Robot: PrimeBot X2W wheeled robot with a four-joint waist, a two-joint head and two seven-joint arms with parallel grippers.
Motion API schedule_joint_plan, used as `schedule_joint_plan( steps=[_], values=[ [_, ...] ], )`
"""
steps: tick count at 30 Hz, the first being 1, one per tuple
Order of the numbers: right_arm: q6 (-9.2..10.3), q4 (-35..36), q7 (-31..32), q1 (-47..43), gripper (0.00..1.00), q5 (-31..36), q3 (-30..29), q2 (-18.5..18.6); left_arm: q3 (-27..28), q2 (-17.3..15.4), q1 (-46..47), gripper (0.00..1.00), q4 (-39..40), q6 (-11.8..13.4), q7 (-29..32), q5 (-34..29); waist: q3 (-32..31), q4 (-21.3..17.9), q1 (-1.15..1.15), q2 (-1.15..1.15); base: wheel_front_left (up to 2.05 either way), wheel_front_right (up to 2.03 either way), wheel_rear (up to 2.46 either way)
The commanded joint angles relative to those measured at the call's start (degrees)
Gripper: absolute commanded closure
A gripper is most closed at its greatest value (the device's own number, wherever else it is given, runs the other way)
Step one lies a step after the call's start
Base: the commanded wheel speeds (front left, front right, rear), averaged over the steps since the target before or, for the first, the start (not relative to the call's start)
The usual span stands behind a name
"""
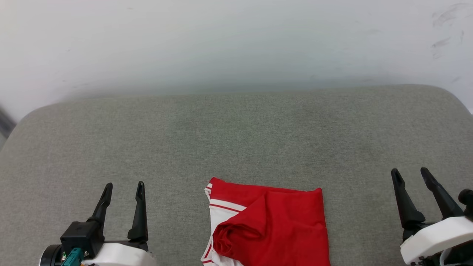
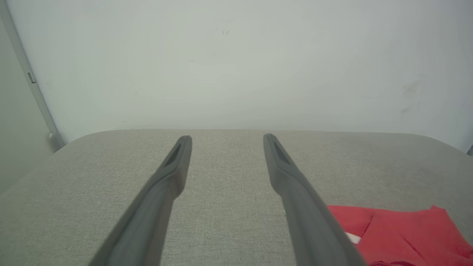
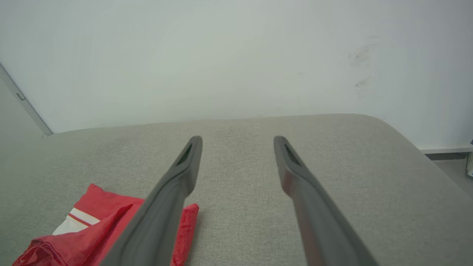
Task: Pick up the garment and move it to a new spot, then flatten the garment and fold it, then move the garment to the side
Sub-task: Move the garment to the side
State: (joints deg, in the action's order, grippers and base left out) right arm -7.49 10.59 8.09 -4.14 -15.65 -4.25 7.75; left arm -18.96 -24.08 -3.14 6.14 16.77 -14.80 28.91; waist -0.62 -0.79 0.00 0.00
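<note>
Jaws wide apart and empty on left gripper [image 1: 125,184], near left, and right gripper [image 1: 409,170], near right. Between them, well apart from both, folded garment [image 1: 281,221], lying on grey worktop [image 1: 236,140] at near edge.

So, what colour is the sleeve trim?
Thin red stripes on the white sleeve, clearest in the head view.

Head view: high, steep downward onto worktop [image 1: 236,140] | wrist views: low, close, facing wall [image 2: 236,66] | shared: garment [image 1: 281,221], worktop's far edge
</note>
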Motion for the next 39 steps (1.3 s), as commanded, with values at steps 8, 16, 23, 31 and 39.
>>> schedule_joint_plan(
  steps=[8,16,23,31,39],
  values=[
    [0.00,-5.34,15.07,0.82,0.00,-11.26,-4.95,2.85,0.49,0.98,2.53,0.00,0.60,-1.00,-0.37,-0.80,2.60,1.89,0.00,0.00,0.00,0.00,0.00],
    [0.00,-14.08,32.31,3.29,0.00,-22.94,0.39,3.38,0.48,2.95,5.76,0.00,0.14,-2.65,-0.46,-1.97,7.61,5.45,0.00,0.00,0.00,0.00,0.00],
    [0.01,-20.61,33.98,7.11,0.00,-29.58,4.54,2.05,0.72,4.41,8.29,0.00,-1.48,-4.64,-0.42,-3.16,11.11,7.24,0.00,0.00,0.00,0.00,0.00],
    [0.06,-27.68,32.54,9.55,1.00,-32.89,9.53,1.69,1.91,5.49,8.74,0.00,-2.82,-6.06,-0.38,-4.11,11.62,7.26,0.00,0.00,0.00,0.00,0.00],
    [0.04,-28.14,28.81,12.32,1.00,-32.19,13.64,4.76,2.85,5.74,6.70,0.00,-3.69,-6.45,-0.38,-4.69,7.93,4.24,0.00,0.00,0.00,0.00,0.00]
  ],
)
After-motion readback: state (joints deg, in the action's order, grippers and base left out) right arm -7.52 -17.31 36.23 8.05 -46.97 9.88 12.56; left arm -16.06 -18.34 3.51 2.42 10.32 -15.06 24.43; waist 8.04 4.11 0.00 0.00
